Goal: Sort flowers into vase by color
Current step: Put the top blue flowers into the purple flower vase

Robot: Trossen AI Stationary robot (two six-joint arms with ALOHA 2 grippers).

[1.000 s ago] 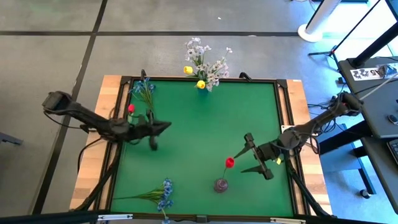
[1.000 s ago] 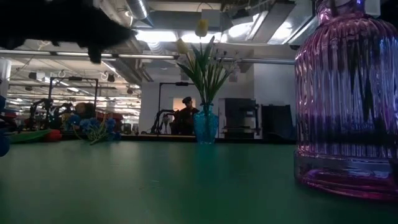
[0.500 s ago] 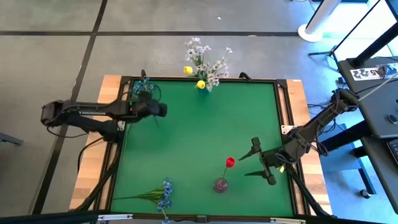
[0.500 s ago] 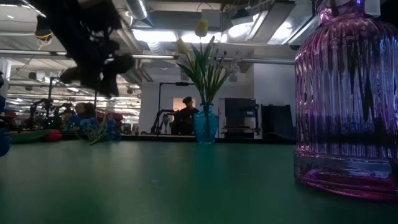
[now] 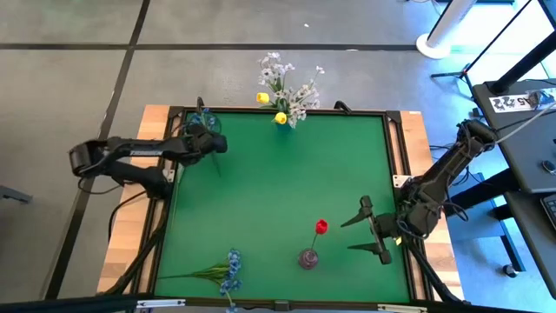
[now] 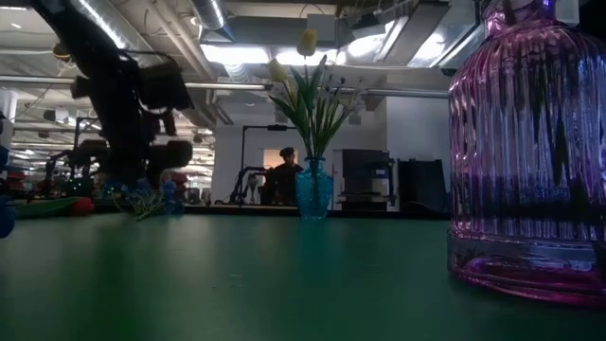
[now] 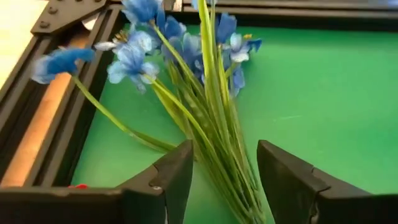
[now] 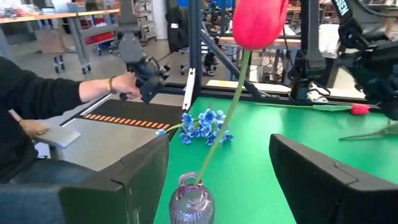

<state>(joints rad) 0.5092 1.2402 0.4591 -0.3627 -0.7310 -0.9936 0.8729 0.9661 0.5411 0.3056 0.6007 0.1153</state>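
Note:
A bunch of blue flowers [image 7: 180,43] lies at the table's far left corner [image 5: 201,122]. My left gripper [image 7: 225,180] hangs open low over it, one finger on either side of the green stems [image 7: 217,143]; I see no touch. A red flower [image 5: 321,227] stands in the purple vase [image 5: 308,258] near the front. My right gripper [image 5: 369,233] is open to the right of that vase, with nothing between its fingers. The blue vase [image 5: 282,119] at the far edge holds white sprigs [image 5: 295,87] and yellow buds [image 5: 262,98].
A second blue bunch [image 5: 228,271] lies at the near left edge. Another red flower [image 8: 357,109] lies on the table's left side. A black frame [image 5: 169,174] rims the green mat. A person's hand [image 8: 124,84] holds a device beyond the table.
My left gripper has swung from the mat's left middle toward the far left corner, come down over the blue bunch, and opened. My right gripper has drawn back a little from the red flower toward the near right edge, staying open.

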